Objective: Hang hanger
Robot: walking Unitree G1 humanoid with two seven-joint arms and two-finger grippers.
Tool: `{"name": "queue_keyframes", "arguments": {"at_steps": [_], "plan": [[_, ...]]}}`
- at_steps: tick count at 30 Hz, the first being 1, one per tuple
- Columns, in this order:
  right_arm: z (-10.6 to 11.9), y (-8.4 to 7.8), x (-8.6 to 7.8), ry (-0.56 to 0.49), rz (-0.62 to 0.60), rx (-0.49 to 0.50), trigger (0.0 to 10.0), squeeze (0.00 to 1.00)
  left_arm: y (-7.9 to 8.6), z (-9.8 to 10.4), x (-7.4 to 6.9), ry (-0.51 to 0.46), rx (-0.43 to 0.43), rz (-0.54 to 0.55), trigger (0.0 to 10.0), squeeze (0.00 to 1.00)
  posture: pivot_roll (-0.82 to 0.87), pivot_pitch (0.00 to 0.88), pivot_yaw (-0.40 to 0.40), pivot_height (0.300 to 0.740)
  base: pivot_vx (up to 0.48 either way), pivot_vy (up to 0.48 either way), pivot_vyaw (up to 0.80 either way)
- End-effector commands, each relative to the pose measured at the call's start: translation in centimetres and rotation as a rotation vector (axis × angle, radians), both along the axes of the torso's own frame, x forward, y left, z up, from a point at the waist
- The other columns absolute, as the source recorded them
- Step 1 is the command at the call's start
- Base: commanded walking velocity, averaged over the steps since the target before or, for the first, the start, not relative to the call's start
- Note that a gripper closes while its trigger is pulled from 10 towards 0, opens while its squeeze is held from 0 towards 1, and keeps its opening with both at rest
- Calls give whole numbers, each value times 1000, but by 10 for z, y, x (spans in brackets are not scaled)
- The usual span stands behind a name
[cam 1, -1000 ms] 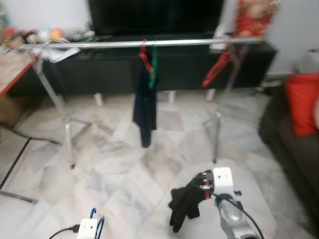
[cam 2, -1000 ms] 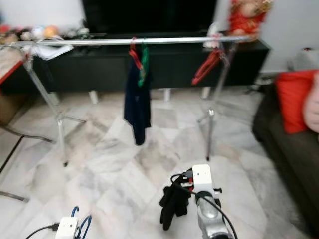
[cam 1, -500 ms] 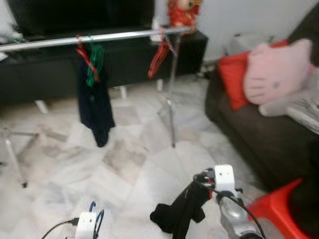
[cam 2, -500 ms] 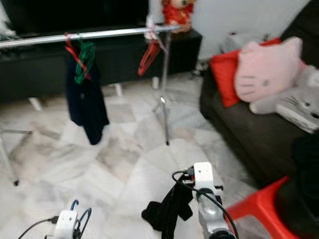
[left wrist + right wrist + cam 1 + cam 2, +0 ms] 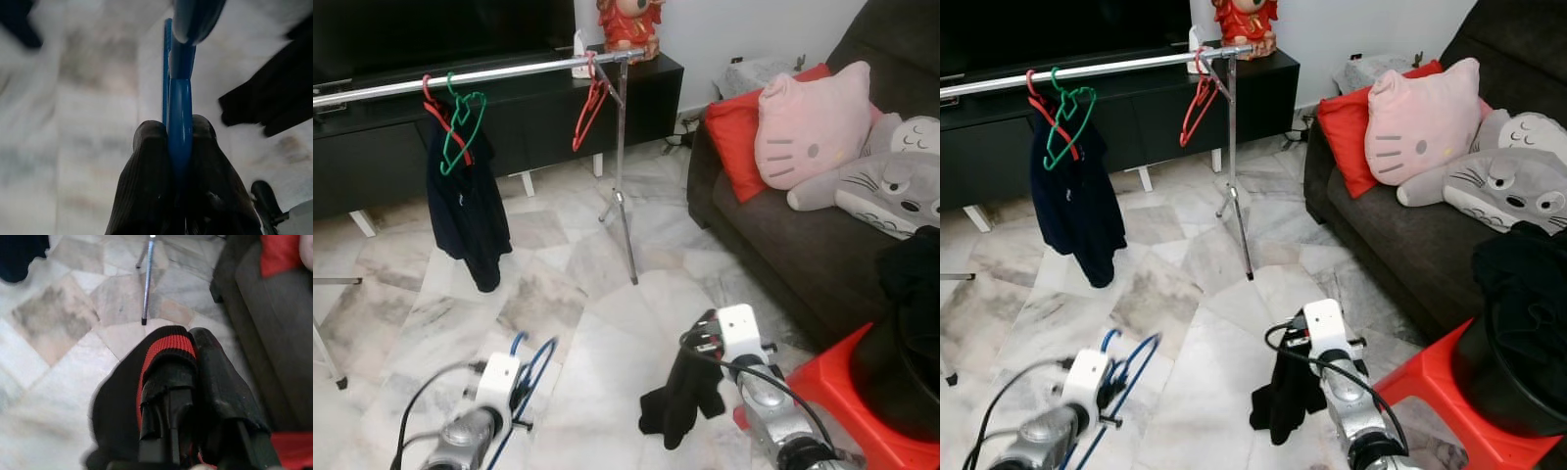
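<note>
Left gripper [image 5: 178,142] low over the floor, jaws clamped on blue hanger [image 5: 530,367], carried ready for a garment; clothes rail [image 5: 470,76] stands well apart beyond; right gripper [image 5: 183,377], jaws clamped on black garment [image 5: 683,397], lets it dangle clear.

Head stereo pair looks forward-down, sharing rail [image 5: 480,73] and sofa [image 5: 1381,225]; wrist cameras close (along fingers).

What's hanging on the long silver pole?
On the silver pole hang a red hanger and a green hanger with a dark garment, plus another red hanger near its end. How the garment attaches is hidden.
</note>
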State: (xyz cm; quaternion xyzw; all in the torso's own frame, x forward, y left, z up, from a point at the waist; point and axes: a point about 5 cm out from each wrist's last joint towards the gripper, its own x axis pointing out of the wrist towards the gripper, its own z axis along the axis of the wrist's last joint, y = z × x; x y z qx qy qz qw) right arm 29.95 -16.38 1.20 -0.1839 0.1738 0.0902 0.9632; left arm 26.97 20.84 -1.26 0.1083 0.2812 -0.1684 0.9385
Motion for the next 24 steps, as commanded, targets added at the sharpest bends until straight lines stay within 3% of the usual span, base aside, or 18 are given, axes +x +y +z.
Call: {"name": "queue_keyframes", "arguments": {"at_steps": [1, 3, 10, 16, 24], "plan": [[14, 2, 11, -42, 75, -82, 10000, 0, -4, 8, 6, -4, 20, -135, 10000, 0, -74, 29, -15, 740, 0, 0, 0], [20, 5, 18, -53, 177, -191, 10000, 0, -4, 18, 13, 3, 13, -240, 10000, 0, -73, 28, -14, 740, 0, 0, 0], [34, 4, 32, -65, 251, -347, 10000, 0, -6, 34, 18, 82, 41, -485, 10000, 0, -75, 36, -14, 740, 0, 0, 0], [46, 6, 43, -71, 251, -360, 10000, 0, -24, 57, 22, 132, -5, -703, 10000, 0, -73, 43, -15, 740, 0, 0, 0], [53, 11, 50, -69, 256, -358, 10000, 0, -43, 80, 24, 127, -46, -833, 10000, 0, -71, 47, -12, 740, 0, 0, 0]]}}
